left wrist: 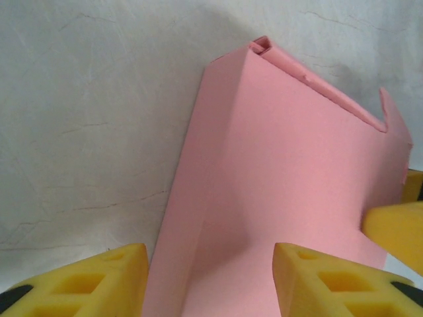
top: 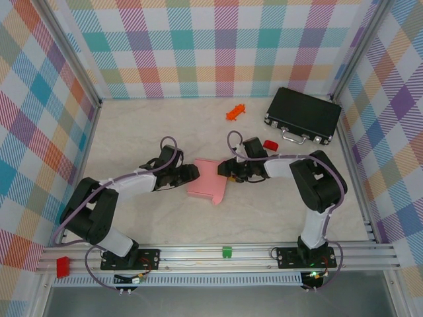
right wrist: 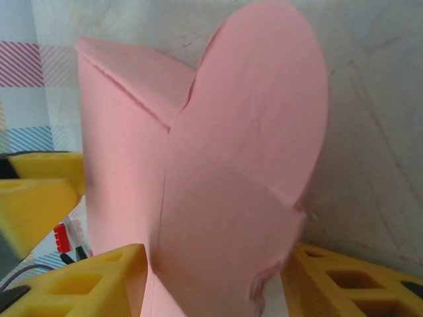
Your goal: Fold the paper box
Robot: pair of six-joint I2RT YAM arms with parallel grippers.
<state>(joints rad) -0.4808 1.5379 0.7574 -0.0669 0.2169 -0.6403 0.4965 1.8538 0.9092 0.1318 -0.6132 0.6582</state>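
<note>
Two yellow fingers point(left wrist: 99, 281) of the left end effector point(left wrist: 208, 254) are straddling the partly folded pink cardboard box point(top: 206, 179) from its 9 o'clock side. Pink card is filling the gap between them, and I cannot tell whether they are pinching it. The right end effector point(right wrist: 215, 254) is sitting at the box's 2 o'clock edge, fingers apart with a rounded flap point(right wrist: 264, 99) rising between them; whether it is gripping I cannot tell either. The box is lying near the middle of the pale marbled surface point(top: 172, 221). A small red object point(top: 270, 144) is lying just beyond at 2 o'clock, an orange plastic piece point(top: 234, 112) at 1 o'clock, and a black hard case point(top: 304, 115) farther off at 2 o'clock.
</note>
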